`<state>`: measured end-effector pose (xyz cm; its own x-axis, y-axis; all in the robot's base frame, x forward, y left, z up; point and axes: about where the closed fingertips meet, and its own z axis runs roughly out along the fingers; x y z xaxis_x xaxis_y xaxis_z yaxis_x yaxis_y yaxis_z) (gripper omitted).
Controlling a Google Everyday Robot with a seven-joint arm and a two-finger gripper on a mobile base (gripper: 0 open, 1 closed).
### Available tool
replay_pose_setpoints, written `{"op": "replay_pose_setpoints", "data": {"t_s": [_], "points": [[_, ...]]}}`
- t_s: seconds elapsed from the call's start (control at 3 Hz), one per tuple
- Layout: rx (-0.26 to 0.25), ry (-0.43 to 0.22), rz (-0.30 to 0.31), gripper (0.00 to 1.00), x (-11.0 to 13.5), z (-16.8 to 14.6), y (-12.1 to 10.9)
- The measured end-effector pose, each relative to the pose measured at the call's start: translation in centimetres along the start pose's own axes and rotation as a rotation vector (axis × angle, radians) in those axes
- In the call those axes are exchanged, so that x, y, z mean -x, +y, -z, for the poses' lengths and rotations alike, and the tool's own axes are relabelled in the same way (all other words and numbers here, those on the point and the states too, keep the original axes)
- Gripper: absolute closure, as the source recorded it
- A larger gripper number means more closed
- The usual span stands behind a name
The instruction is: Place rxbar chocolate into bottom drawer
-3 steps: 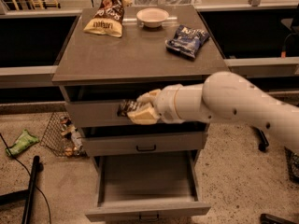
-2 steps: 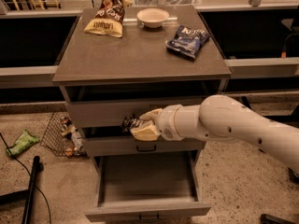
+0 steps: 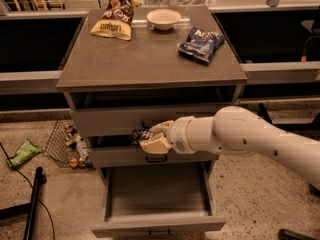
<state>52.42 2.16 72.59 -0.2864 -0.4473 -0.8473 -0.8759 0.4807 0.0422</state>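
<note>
One small flat snack bar in a dark black-brown wrapper (image 3: 140,135) is all you're carrying. It's pinched by one end in the cream two-finger hand (image 3: 151,137), out by the front of the grey middle drawer (image 3: 115,157). I'd guess it's light and fairly stiff, but the wrapper looks slick, so grip across the flat faces, not the edges. Pale lettering barely shows. The deep grey bottom drawer (image 3: 125,225) sits pulled open right below.

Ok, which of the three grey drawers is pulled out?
The lowest, deep grey drawer; the two above are pushed in. The hand holds the dark-wrapped snack bar before the middle one.
</note>
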Motion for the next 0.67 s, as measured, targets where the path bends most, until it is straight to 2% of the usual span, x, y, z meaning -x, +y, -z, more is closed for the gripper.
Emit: {"op": "replay_pose_setpoints", "data": {"t_s": [0.33,0.67], "points": [[0.022,-0.007,-0.075,1.0,-4.4,-2.1,0.5],[0.032,-0.015,-0.179,1.0,-10.3,-4.5,1.0]]}}
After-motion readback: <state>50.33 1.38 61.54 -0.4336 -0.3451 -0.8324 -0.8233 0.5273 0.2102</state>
